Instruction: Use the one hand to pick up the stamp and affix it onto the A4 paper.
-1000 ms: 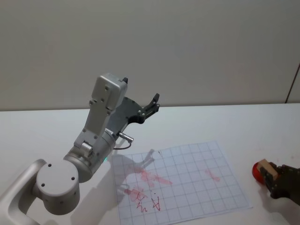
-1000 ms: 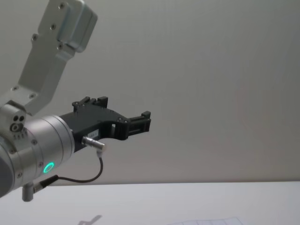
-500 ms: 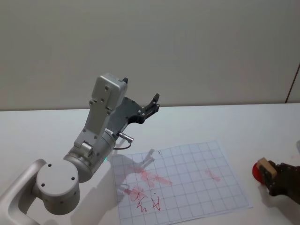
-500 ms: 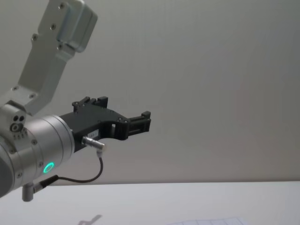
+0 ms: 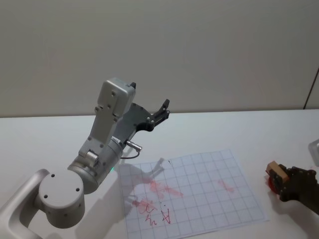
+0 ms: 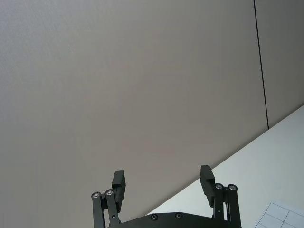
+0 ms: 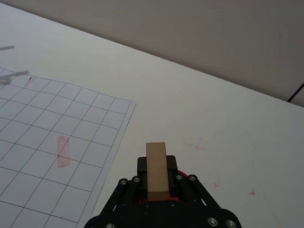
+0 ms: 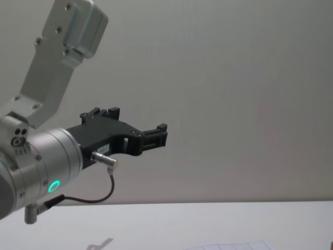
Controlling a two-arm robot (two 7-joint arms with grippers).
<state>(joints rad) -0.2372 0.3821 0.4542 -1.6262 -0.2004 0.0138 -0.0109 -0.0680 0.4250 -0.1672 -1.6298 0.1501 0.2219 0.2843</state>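
Observation:
The stamp (image 5: 275, 172), a pale wooden block with a red base, is clamped in my right gripper (image 5: 280, 182) just off the right edge of the A4 paper (image 5: 199, 191). In the right wrist view the wooden block (image 7: 156, 167) stands between the black fingers of the right gripper (image 7: 157, 188), with the gridded paper (image 7: 57, 123) to its left. The sheet carries several red ink marks, one a small red rectangle (image 7: 62, 152). My left gripper (image 5: 163, 110) is raised well above the table behind the paper, open and empty; its two fingertips stand apart in the left wrist view (image 6: 161, 183).
The big silver left arm (image 5: 94, 164) rises over the table's left part, and its shadow falls on the paper's left part. Faint red smears (image 7: 197, 145) dot the white tabletop right of the sheet. A plain wall stands behind the table.
My right gripper has shifted a little to the left, toward the paper, carrying the stamp. The left arm has not moved.

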